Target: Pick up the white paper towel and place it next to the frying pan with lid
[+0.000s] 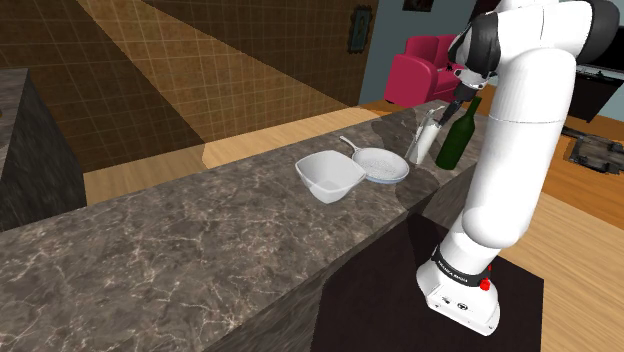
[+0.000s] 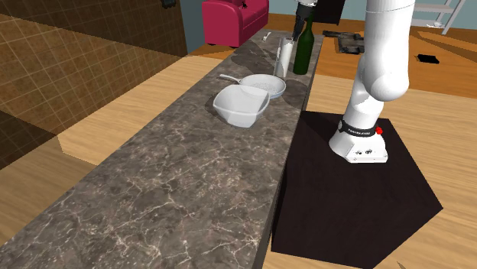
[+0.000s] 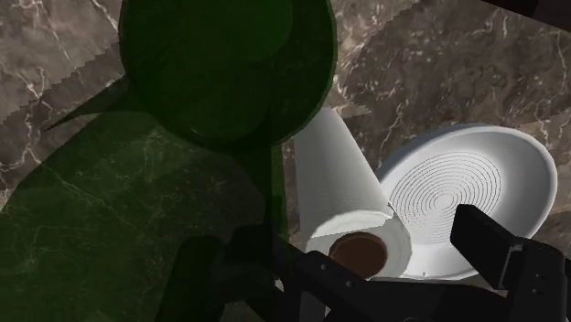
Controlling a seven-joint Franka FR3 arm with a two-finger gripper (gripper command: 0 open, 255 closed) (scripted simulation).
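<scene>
Your black two-finger end effector (image 3: 380, 240) hung released, its fingers apart and gripping nothing, above the cluster at the end of the dark marbled worktop (image 1: 200, 260). Nearest it rose the tall dark green glass bottle (image 3: 220, 82), its top crowding the wrist view. Just beside the bottle stood the white paper towel roll (image 3: 343, 183) with its brown core, upright on the worktop between the bottle and the pan.

You would likely have found the roll light and soft. Its wraps give under pressure, so a gentle squeeze across the middle of its round body looked like the safest hold, with care not to knock the bottle.

Beyond the roll lay the white frying pan (image 3: 457, 187), its ridged round inside open and empty. Further along the worktop sat the white squarish bowl (image 1: 330, 177), empty as far as you could see. You could not tell whether the bottle held anything.
</scene>
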